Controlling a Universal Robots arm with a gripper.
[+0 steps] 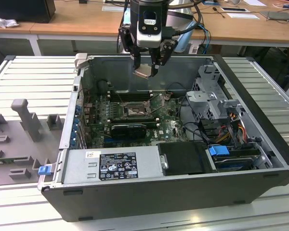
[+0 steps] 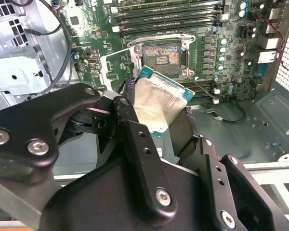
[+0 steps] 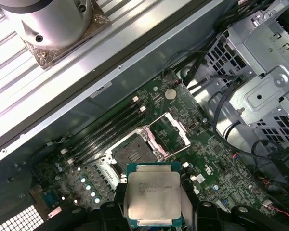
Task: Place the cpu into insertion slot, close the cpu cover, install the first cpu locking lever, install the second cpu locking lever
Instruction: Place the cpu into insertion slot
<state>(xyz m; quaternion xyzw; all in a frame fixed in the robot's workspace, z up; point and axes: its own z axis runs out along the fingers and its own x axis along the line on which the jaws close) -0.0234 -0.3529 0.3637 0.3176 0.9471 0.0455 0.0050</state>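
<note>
Exterior view, upper middle of the frame: the gripper (image 1: 145, 67) hangs above the open computer case (image 1: 183, 192), its 2 fingers clamped on the edges of the cpu (image 1: 143, 72). The cpu is tilted and well clear of the board. The insertion slot (image 1: 136, 112) lies below it near the centre of the frame, bare. In the first wrist view the cpu cover (image 3: 169, 131) stands open beside the slot.

To seat the chip well, I judge it needs to be levelled, squared to the slot's rim and lowered straight, with no sideways push on the contacts.

Room is fair. The memory slots (image 1: 127, 95) run just behind the slot, and the black heatsink (image 1: 127, 129) sits just in front. The drive cage (image 1: 209, 96) stands toward the exterior view's right. The open cover is the nearest edge that could catch a finger.
</note>
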